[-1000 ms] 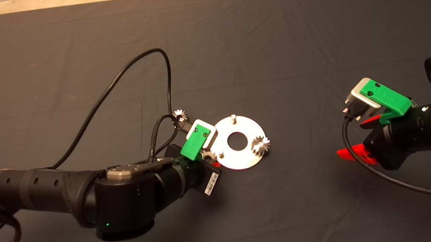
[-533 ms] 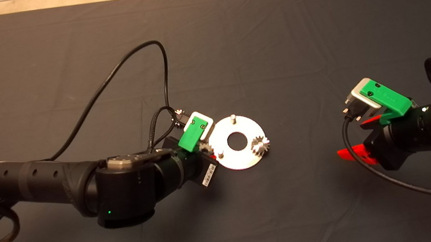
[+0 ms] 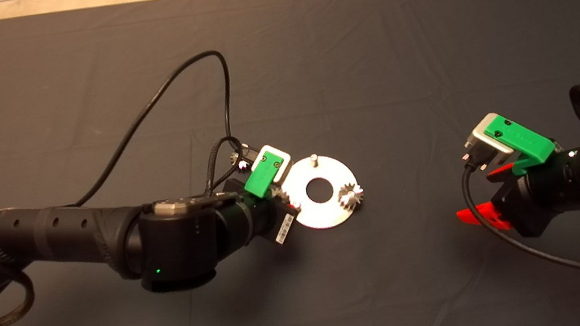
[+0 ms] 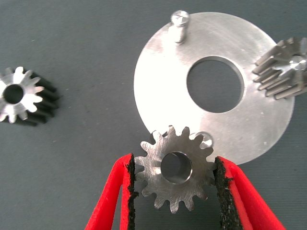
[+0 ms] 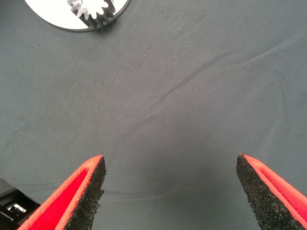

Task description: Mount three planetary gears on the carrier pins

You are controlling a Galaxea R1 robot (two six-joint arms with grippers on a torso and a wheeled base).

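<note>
Shifted slightly toward the flat round silver disc: left tool, clamped on one small shiny toothed gear, nearly over a pin; right tool is held open, idle.

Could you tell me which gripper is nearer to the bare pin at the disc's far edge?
Left. The left gripper holds a gear at the disc's rim, close to that pin; the right gripper waits well off the disc.
</note>
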